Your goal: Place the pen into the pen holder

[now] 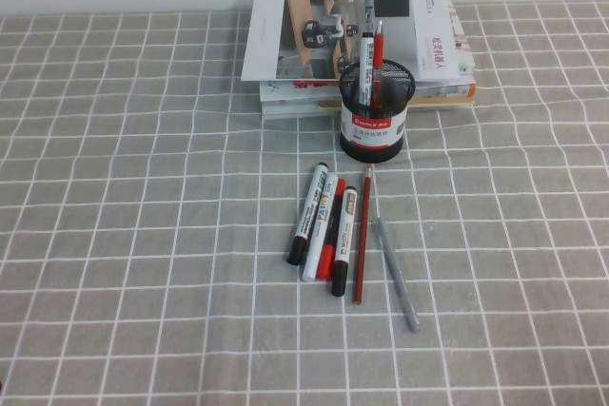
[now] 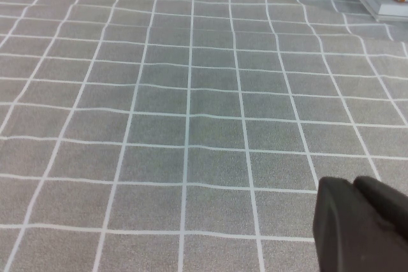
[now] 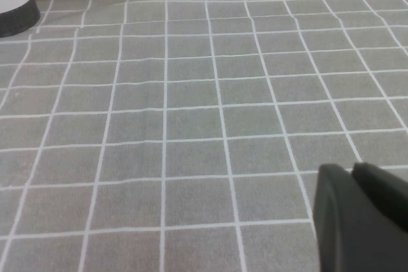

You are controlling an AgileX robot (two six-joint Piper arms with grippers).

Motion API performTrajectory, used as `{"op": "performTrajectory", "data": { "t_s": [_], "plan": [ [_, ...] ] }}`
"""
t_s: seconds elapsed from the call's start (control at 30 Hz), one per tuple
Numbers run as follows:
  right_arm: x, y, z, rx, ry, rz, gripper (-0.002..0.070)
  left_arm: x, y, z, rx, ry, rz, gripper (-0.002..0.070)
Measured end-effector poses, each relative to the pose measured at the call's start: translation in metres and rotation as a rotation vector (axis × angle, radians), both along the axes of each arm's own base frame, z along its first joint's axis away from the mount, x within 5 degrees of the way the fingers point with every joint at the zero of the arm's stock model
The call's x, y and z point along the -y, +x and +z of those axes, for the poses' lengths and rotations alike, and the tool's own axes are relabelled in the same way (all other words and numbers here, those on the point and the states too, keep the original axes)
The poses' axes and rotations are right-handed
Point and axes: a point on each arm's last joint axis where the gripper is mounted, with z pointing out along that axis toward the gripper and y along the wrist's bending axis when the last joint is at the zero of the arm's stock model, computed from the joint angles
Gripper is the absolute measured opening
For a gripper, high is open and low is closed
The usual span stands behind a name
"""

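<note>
Pen [image 1: 396,274] lies mid-table beside pencil [image 1: 363,235], holder [image 1: 372,111] toward the far edge. Right gripper [image 3: 357,221] closed, empty, above cloth [image 3: 191,125]; left gripper [image 2: 360,224] likewise, state unclear.

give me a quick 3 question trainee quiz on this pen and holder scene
1. True or false: the grey pen already stands in the pen holder.
2. Which lies directly beside the grey pen? A) the red pencil B) a black-capped marker C) the stack of books
3. Where are the grippers?

Key:
1. False; it lies flat on the checked cloth, nearer the robot than the holder.
2. A
3. Neither is near the pens; the left gripper and right gripper show only in their wrist views, both shut over bare cloth.
</note>
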Motion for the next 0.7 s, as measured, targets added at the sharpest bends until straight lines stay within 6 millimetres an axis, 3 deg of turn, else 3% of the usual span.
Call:
{"op": "performTrajectory", "data": {
  "t_s": [0.17,0.3,0.47,0.6,0.7],
  "plan": [
    [-0.001,0.0,0.0,0.001,0.026,0.002,-0.0013,0.0,0.0,0.0,0.0,0.0,0.0,-0.0003],
    [-0.006,0.001,0.003,0.029,0.173,0.012,-0.0013,0.0,0.0,0.0,0.0,0.0,0.0,-0.0003],
    [-0.015,0.002,0.013,0.097,0.61,0.018,-0.0013,0.0,0.0,0.0,0.0,0.0,0.0,-0.0003],
    [-0.021,0.002,0.022,0.11,1.108,0.008,-0.0013,0.0,0.0,0.0,0.0,0.0,0.0,-0.0003],
    [-0.018,0.003,0.027,0.155,1.253,-0.02,-0.0013,0.0,0.0,0.0,0.0,0.0,0.0,-0.0003]
  ]
}}
